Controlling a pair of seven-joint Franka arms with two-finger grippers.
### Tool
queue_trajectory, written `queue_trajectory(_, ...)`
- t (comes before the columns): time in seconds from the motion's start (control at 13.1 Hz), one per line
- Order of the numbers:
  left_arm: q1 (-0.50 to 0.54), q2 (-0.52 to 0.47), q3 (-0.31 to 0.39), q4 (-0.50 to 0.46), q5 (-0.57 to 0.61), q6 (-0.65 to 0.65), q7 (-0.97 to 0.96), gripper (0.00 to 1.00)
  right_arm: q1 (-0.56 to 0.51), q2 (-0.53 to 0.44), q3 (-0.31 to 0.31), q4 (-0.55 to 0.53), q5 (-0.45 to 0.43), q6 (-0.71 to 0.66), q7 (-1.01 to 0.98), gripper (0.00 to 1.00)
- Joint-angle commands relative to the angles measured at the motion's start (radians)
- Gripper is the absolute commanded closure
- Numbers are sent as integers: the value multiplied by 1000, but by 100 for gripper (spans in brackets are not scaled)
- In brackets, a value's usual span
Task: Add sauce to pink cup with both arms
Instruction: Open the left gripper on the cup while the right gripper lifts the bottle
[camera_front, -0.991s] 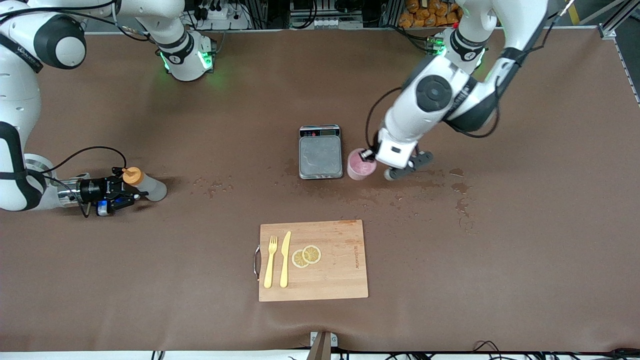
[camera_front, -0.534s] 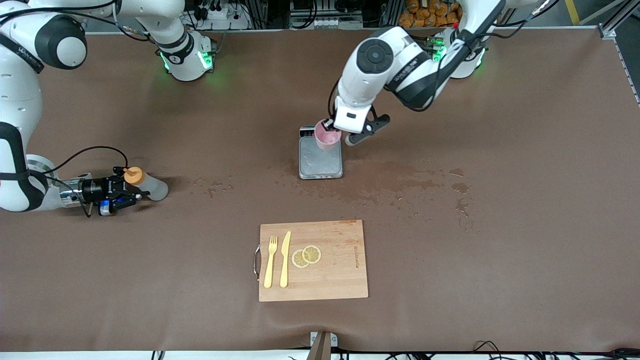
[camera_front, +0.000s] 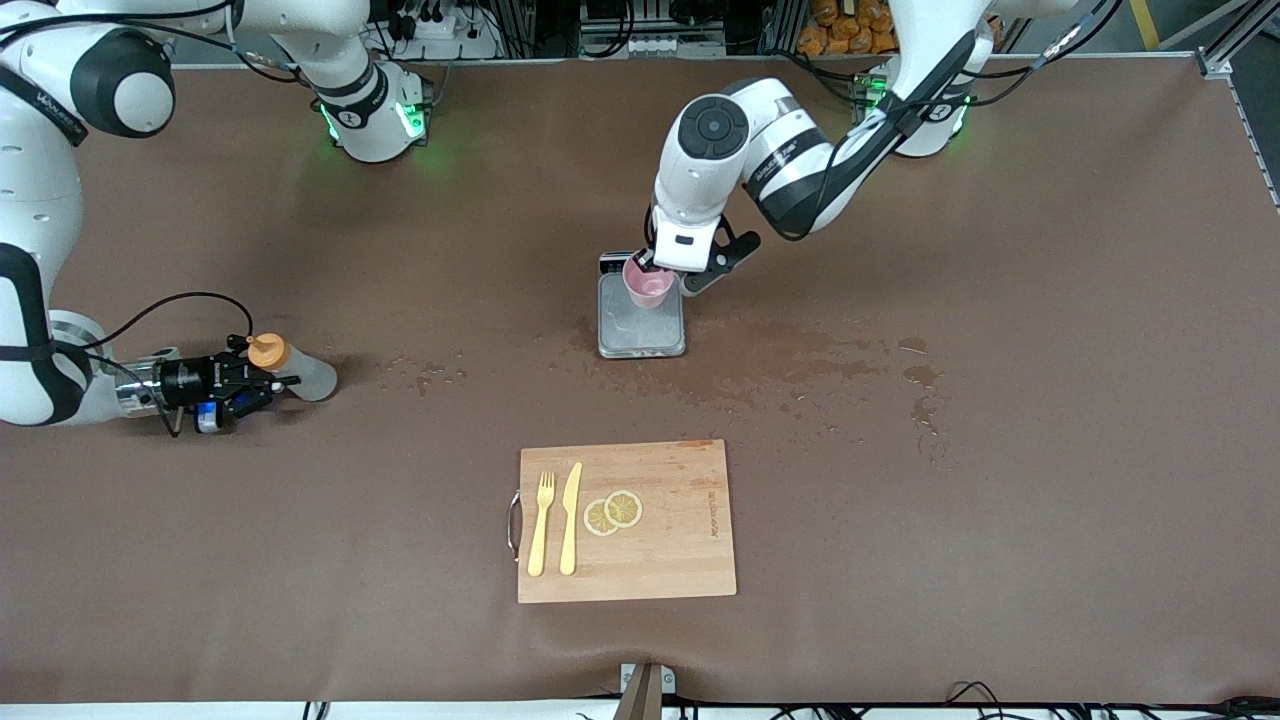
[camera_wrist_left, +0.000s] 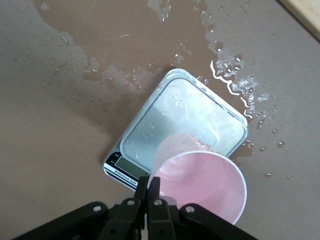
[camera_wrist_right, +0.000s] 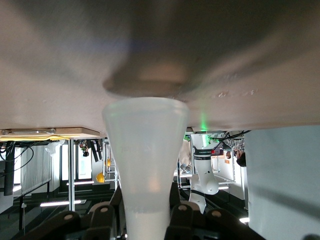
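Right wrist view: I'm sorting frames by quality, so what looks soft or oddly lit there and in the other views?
Right wrist view: squeeze bottle fills the lower middle of the frame, table blurred. Left wrist view: wet glare beside the scale tray. Front view: evenly lit.

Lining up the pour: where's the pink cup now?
In the front view, the pink cup hangs in the left claw over the scale tray, mid-table.

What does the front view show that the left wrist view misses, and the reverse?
Front only: the right end effector shut on the sauce bottle, plus the cutting board with fork, knife and lemon slices. Left wrist only: the cup's empty inside. Both: the left end effector pinching the pink cup over the scale.
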Motion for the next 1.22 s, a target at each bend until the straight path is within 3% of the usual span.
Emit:
queue_trajectory(0.0,-25,28,6,14,26,35,-38,100,17,-49,-1,22,7,-28,124,64)
queue_trajectory(0.46,-35,106,9,22,167,66,-110,100,104,-154,-4,54,-4,-40,354,62)
queue_trajectory(0.76,-42,121,9,24,188,101,-108,100,286,-259,-9,103,-169,-28,557,61)
queue_trajectory(1.14,-40,135,9,19,227,118,-119,100,392,-282,-10,178,-226,-25,790,61)
